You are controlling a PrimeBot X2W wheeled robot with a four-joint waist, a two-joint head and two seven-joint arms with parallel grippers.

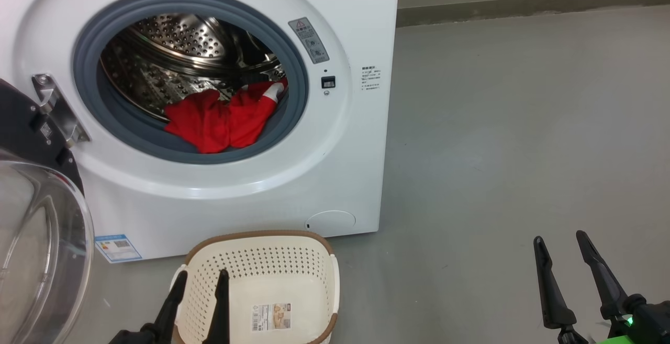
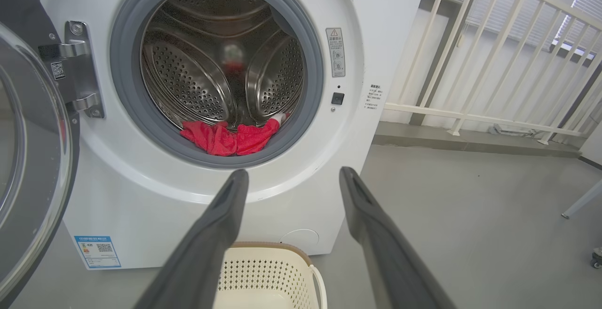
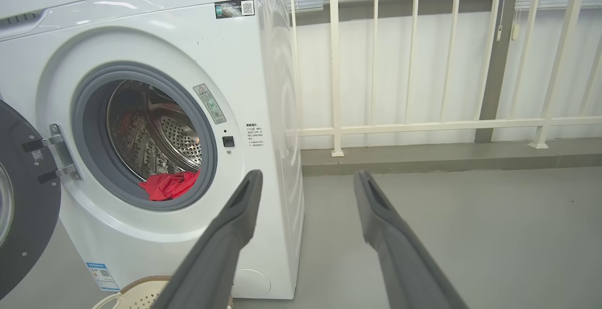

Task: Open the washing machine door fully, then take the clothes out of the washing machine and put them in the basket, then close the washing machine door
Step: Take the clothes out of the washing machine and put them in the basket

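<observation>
Left fingers (image 1: pixel 220 302) and right fingers (image 1: pixel 547 281) are both spread apart and hold nothing. The left pair is low and near, over the left side of the basket (image 1: pixel 261 236); the right pair is over the bare floor (image 1: pixel 497 150), well apart to the right. The washing machine door (image 1: pixel 36 218) is swung out wide to the left, so the first step looks done. The clothes (image 1: pixel 220 119), red with a bit of white, lie at the front bottom of the drum of the washing machine (image 1: pixel 340 176), partly on the grey seal. The basket stands just before the machine and has no clothes in it. Taking out, dropping in and closing are all left.
</observation>
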